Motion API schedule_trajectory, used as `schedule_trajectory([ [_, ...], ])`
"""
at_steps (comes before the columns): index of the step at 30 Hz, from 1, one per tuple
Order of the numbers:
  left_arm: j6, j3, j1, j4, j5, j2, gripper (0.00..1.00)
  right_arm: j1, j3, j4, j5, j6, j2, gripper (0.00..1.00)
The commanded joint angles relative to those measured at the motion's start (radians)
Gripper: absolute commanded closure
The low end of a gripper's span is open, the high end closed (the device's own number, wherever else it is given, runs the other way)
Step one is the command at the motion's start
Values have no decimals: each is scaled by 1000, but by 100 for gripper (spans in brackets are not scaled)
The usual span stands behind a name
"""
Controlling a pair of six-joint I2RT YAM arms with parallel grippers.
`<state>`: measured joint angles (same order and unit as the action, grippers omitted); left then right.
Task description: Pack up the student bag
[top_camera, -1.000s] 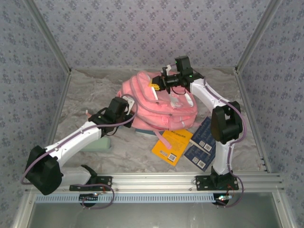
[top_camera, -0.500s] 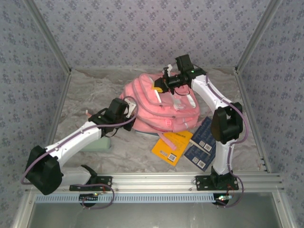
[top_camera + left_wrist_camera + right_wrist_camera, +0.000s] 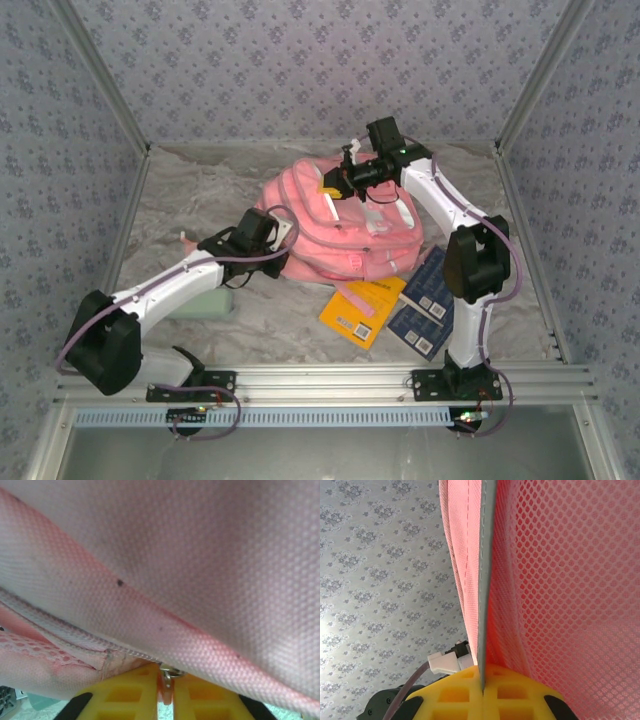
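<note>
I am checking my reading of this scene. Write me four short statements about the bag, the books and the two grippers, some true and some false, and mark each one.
1. The right gripper is shut on an edge of the bag. True.
2. The yellow book is inside the bag. False: it lies outside on the table, on the near side of the bag.
3. The blue book lies to the right of the yellow book. True.
4. The left gripper hangs wide open, high above the bag. False: it is pressed against the bag, its fingers close together on a zip pull.
</note>
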<state>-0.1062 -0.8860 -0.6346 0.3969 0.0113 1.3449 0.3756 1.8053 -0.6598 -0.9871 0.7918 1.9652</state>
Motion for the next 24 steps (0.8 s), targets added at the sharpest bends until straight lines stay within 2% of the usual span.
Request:
schedule_trajectory([
  [1,22,-20,4,34,-1,5,93,0,60,0,-62,0,-55,100],
  [4,24,-15,5,49,11,-16,100,-8,68,-31,-50,-29,-48,100],
  [7,31,-8,5,57,30,-52,100,-6,115,-145,4,-134,-31,100],
  [11,54,-18,5,97,35,-80,100,-4,181,-312,141,-289,-4,100],
  [15,57,-34,3,126,72,-82,100,1,261,-472,343,-403,36,98],
  [21,-80,-61,-23,80,200,-20,100,49,352,-576,671,-476,32,55],
  [24,-161,-70,-35,44,247,11,100,63,348,-590,820,-498,-28,47],
])
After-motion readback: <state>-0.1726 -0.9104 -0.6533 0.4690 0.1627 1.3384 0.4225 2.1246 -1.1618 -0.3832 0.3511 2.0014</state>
